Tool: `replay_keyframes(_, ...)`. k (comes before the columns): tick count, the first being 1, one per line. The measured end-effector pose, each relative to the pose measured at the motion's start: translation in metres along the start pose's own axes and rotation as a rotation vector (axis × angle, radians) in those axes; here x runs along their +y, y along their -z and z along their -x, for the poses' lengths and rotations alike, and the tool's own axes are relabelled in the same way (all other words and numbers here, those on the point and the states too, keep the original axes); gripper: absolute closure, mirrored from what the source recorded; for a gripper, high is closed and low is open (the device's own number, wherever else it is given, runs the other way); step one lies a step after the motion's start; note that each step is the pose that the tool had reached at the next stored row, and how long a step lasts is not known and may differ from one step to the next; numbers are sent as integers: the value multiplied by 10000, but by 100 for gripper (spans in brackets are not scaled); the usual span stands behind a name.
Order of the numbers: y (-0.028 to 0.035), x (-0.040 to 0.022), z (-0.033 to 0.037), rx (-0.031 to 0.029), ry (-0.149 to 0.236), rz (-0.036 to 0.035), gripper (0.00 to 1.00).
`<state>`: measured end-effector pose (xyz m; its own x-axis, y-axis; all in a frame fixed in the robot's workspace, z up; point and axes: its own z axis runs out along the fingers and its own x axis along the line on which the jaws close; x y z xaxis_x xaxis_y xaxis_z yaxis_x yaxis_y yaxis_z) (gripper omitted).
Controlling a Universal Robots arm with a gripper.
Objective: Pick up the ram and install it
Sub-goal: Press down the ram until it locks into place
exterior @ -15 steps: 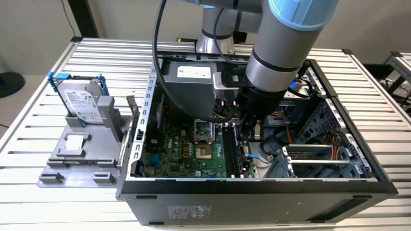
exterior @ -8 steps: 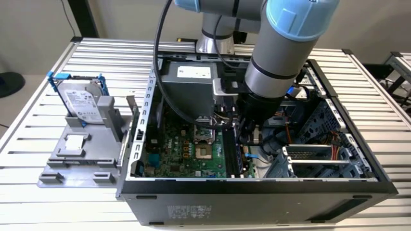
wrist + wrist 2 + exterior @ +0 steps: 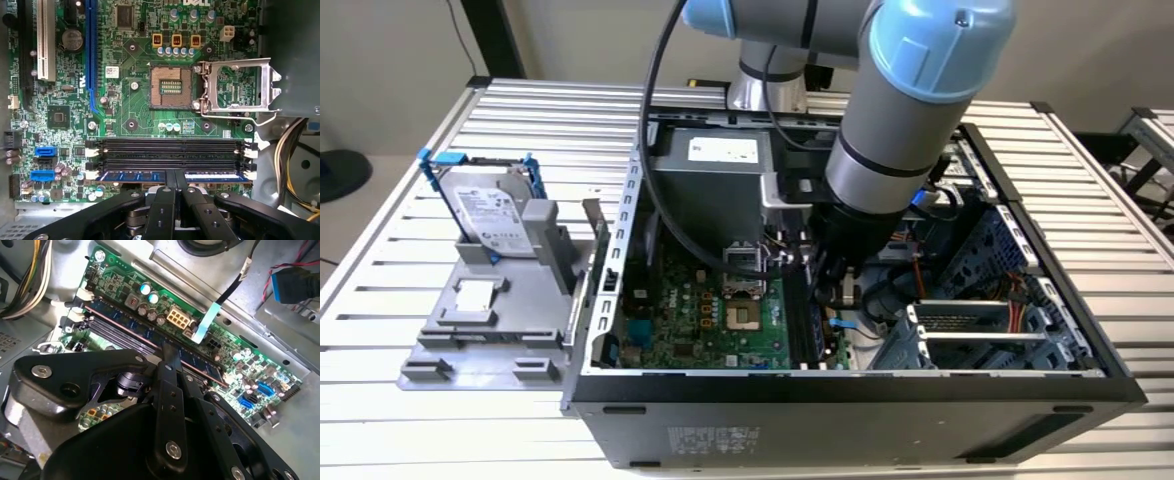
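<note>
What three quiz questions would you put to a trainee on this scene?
1. True or false: the CPU socket holds a processor.
2. In the first wrist view, the ram is at: A) the memory slot nearest the claw; B) the long blue slot; C) the white slot.
3. What stands upright on the grey fixture at the exterior view's left?

Key: 1 false, its lid is open and the contacts are bare. 2 A. 3 the hard drive.
</note>
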<state>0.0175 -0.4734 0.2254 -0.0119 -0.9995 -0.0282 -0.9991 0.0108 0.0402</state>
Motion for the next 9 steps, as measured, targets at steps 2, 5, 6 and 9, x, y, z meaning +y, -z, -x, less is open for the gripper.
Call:
replay_keyframes(2, -29, -1, -3, 17, -1, 17, 100)
replay_keyframes(5, -84, -3, -4, 18, 0, 32, 100)
replay_keyframes(6, -87, -4, -3, 27, -1, 36, 100)
replay_keyframes(9, 4, -6, 21, 209, -9, 75, 100)
